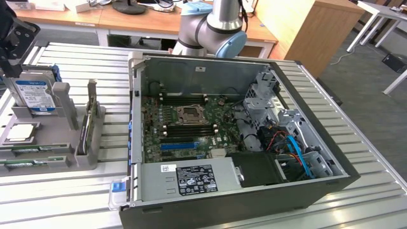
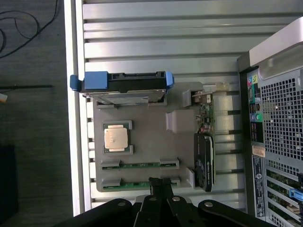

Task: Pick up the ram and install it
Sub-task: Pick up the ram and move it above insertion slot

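Ram partly behind closed jaws

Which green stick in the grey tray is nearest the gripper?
The outer ram, the one farther from the square silver chip; the gripper hangs over it.

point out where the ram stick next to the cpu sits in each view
exterior view: the ram stick stands on edge in the grey holder at the exterior view's left, just nearer the camera than the cpu.
wrist view: the ram stick stands in a slot in the holder, between the cpu and a second ram stick.
shared landmark: the square silver cpu, right beside it in both.
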Controlling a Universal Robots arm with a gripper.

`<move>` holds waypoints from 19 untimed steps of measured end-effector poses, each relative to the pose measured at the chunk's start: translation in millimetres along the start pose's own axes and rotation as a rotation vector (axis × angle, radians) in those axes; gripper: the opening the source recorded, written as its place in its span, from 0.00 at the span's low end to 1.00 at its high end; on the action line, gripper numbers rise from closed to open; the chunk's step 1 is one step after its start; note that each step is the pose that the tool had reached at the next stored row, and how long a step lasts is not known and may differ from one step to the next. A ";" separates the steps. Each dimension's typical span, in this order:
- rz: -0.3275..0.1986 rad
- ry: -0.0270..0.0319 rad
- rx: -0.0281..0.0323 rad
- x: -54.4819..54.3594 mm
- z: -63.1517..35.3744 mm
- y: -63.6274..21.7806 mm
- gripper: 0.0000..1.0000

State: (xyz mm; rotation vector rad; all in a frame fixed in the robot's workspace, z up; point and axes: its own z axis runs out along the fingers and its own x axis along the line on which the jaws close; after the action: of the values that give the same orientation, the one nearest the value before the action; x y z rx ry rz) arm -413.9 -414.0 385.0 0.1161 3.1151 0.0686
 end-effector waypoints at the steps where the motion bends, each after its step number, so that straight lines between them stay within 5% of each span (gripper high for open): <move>1: -0.003 0.0001 0.0000 0.0 0.0 0.0 0.11; 19: -0.303 0.0135 -0.0065 0.0 0.3 0.0 0.11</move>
State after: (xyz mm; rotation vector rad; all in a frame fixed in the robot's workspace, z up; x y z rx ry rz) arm -414.0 -413.9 384.7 -0.3568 3.1036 0.0733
